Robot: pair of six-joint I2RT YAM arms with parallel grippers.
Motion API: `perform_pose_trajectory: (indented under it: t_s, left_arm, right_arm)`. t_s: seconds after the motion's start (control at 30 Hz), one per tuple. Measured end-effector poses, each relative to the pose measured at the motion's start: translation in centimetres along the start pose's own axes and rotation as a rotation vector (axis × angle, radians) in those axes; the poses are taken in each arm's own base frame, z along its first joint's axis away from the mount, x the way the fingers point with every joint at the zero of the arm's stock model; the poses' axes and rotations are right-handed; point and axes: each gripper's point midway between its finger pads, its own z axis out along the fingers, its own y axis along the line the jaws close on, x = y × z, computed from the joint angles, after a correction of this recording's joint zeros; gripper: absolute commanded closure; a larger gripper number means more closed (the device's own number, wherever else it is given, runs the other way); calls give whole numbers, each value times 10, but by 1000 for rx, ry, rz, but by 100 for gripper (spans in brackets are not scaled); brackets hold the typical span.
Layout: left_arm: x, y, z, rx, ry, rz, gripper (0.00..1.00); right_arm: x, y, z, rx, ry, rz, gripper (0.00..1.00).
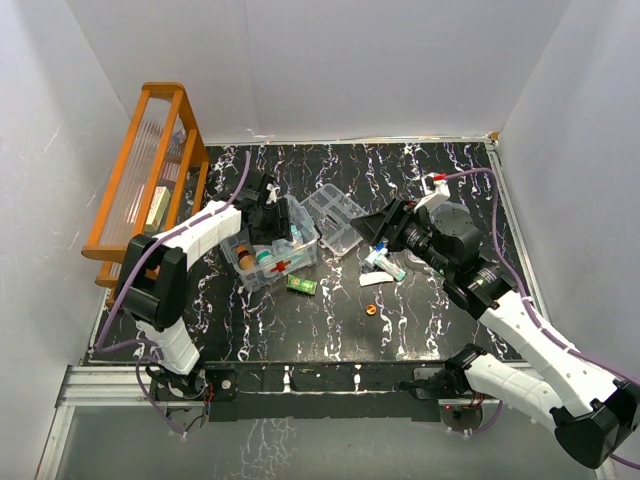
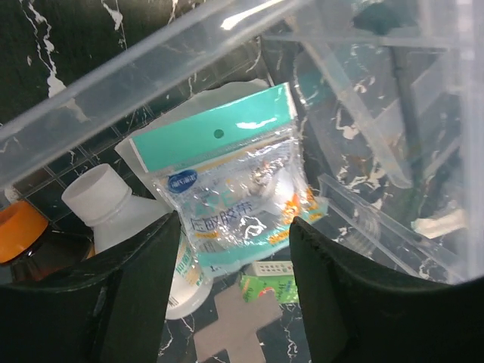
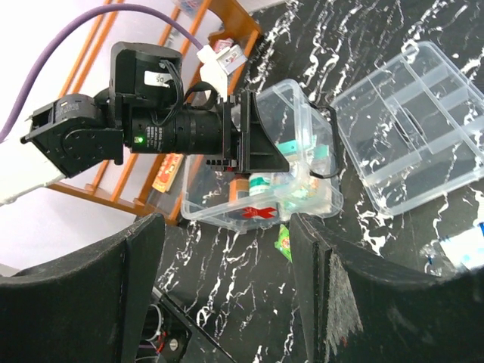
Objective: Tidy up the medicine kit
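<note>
The clear medicine kit box (image 1: pixel 275 258) with a red cross stands left of the table's middle. My left gripper (image 1: pixel 270 212) hangs over it, open; in the left wrist view (image 2: pixel 234 227) its fingers straddle a teal-topped clear packet (image 2: pixel 227 178) lying inside, next to a white bottle (image 2: pixel 113 208) and an orange-capped brown bottle (image 2: pixel 19 227). The divided tray (image 1: pixel 335 218) lies to the right of the box. A dark handle (image 3: pixel 327 155) is on the box's right end. My right gripper (image 1: pixel 375 228) is open and empty, facing the box (image 3: pixel 261 198).
The orange slatted rack (image 1: pixel 150 170) stands at the far left. A green packet (image 1: pixel 302 285) lies in front of the box. White and teal items (image 1: pixel 385 265) and a small orange thing (image 1: pixel 372 309) lie under my right arm.
</note>
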Motion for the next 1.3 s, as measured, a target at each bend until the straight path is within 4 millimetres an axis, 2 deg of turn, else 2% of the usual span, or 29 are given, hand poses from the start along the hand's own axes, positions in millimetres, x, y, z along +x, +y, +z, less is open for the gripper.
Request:
perform_pose_trajectory:
  t_s: [0.1,0.2,0.37,0.6,0.7,0.8,0.97,1.07,1.17,1.3]
  left_arm:
    - [7,6,13,-19,36,2,45]
    - [12,9,20,-32,55,2,56]
    - [17,7,24,-11,78,-1,66]
    - [22,0,24,38,101,-7,71]
    - [25,-2,24,52,113,-6,70]
    - [27,-3,22,63,120,-1,65]
    - [27,-5,15,71,120,9,58]
    - [27,-3,8,61,114,19,55]
    - [23,-3,-4,52,93,32,52]
    - [12,-9,-24,76,40,56,51]
  right_arm:
    - [8,-9,2,24,16,2,35]
    - [13,-16,4,46,27,5,35]
    - [15,-22,5,74,27,9,35]
    - [16,-34,4,138,16,34,36]
    - [18,-47,5,205,9,57,36]
    - [26,-70,5,314,19,78,36]
    - [56,-125,2,558,108,31,35]
    - [71,-149,-2,647,180,-55,35]
    - [76,-164,-7,691,227,-152,35]
    - [78,-172,-12,705,267,-236,34]
